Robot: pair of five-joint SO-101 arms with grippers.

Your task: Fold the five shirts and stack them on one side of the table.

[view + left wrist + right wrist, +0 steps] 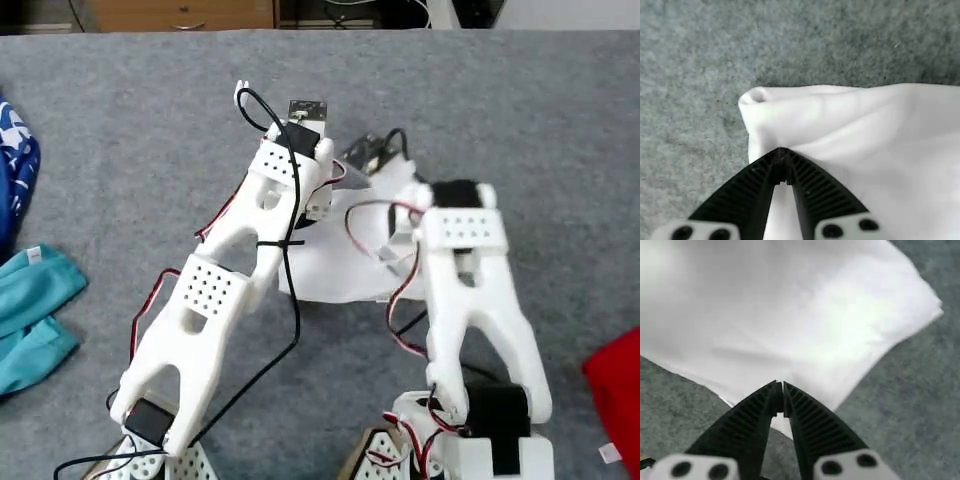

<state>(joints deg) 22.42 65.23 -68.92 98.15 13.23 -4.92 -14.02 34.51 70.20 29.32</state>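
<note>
— What do we have, going from the left?

— A blue shirt [14,165] lies at the desk's [540,110] edge, with a teal shirt [35,310] just beside it. Both are bunched up, not folded. Next comes our left tool [782,167], pressed together and, as we judge it, pinching a corner fold of the white shirt [335,270], which lies in the middle of the desk. Our right tool [779,390] is likewise pressed together, on that shirt's edge nearer our side. A red shirt [615,385] sits at the far right.

— How do we do this fold well?

— We hold both pinches firm and keep the left held point still at the desk while the right alone moves, raised, so the cloth goes over flat and edge meets edge. If the left point shifts, we would expect a skewed crease. We let go only once the cloth rests on itself.

— And the count?

— We see four shirts: one blue, one teal, one white, one red. There are two tools.
</note>
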